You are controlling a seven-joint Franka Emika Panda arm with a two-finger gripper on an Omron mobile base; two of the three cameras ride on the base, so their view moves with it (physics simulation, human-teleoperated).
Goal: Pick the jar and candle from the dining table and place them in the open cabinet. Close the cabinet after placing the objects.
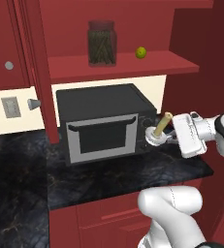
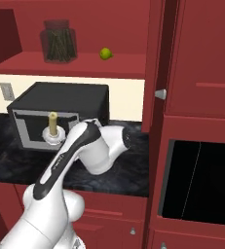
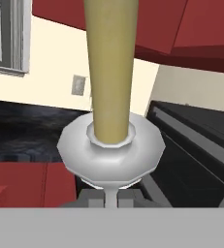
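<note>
Left base view: the gripper clamps the candle by its saucer handle, tilted, in front of the black microwave; the jar stands on the open cabinet shelf beside a green ball.

Right base view: the candle rises before the microwave.

Hand view: the candle looms close.

The candle looks matt and waxy, its saucer holder smooth glossy white, like glazed ceramic. The jar is clear glass. The cabinet shelf is painted red wood, the table polished black marbled stone, the microwave matt black.
</note>
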